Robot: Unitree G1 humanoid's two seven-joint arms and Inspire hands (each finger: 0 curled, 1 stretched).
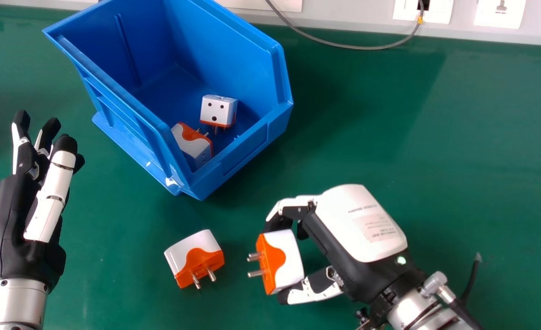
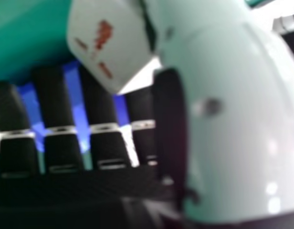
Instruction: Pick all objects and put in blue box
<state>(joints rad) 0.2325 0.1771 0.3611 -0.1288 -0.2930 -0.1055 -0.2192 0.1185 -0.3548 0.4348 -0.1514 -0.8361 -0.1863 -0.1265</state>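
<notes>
Item 1: held plug adapter [image 1: 289, 259], white and orange, clamped between the curled fingers and thumb of the right hand [image 1: 362, 224], pins pointing toward the view's left. Chief risk: a grip on the two ends only, so the piece may pivot or slip out if the pressure is uneven.

Item 2: loose plug adapter [image 1: 197, 256], on the green counter [image 1: 389, 137], just beside item 1 and apart from it. Risk: the projecting pins of item 1 may catch or shove it if the hand moves sideways too low.

Item 3: blue box [image 1: 252, 146], holding an upper adapter [image 1: 218, 110] and a lower adapter [image 1: 191, 143]. Risks: too little lift, and item 1 strikes the rim; a release too near the edge, and it may drop outside or lodge on the lower adapter. A hard knock could shift the box.

Item 4: left hand [image 1: 18, 220], at the view's left, fingers apart and extended, nothing held.

Markings: small print, not transcribed, on the white shell of the right hand. Reddish marks on the adapter's white face in the right hand view, possibly socket openings rather than lettering. A symbol-like mark on the wall plate [image 1: 486, 13]; no wording to record.
</notes>
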